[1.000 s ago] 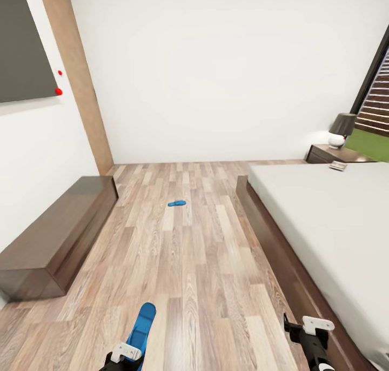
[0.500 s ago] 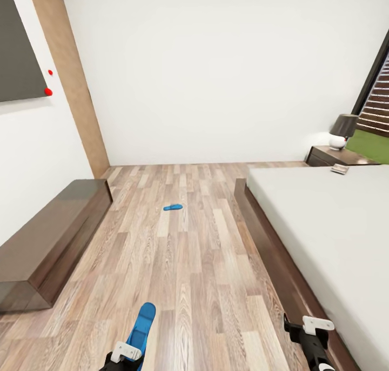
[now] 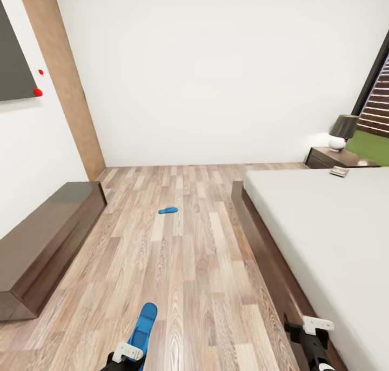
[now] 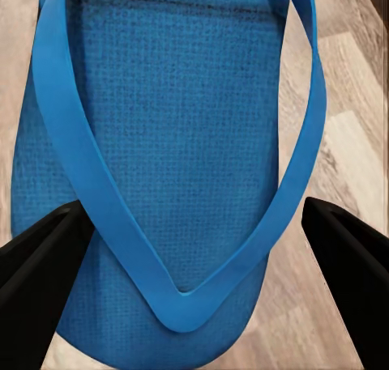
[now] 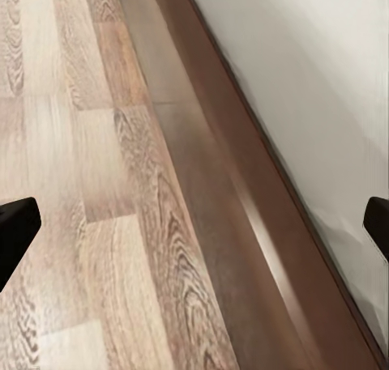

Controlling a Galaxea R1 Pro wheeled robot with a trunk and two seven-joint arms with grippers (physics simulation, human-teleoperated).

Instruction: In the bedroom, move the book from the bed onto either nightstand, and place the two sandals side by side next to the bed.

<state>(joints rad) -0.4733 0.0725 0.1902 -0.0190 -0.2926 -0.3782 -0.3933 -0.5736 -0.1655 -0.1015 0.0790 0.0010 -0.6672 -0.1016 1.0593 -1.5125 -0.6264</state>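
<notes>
**A:** What has the left gripper (image 3: 125, 355) got?

**B:** One blue sandal (image 4: 174, 155). Its two black fingers (image 4: 36, 257) press against the sole's two edges, heel end pointing forward from the claw, over the wood-plank floor (image 3: 183, 263).

**A:** And the right gripper (image 3: 309, 333)?

**B:** Spread wide with nothing between its fingertips (image 5: 16, 228). The bed frame (image 5: 243, 200) runs just beneath and ahead of it, the pale mattress (image 3: 324, 236) on its right side.

**A:** The other sandal (image 3: 168, 210)?

**B:** Flat on the floor, far ahead of the left gripper, between the long dark bench (image 3: 43, 241) and the bed.

**A:** The book (image 3: 339, 171)?

**B:** On the mattress's far corner, well ahead of the right gripper, just before the nightstand (image 3: 337, 158) with the lamp (image 3: 341, 131).
</notes>
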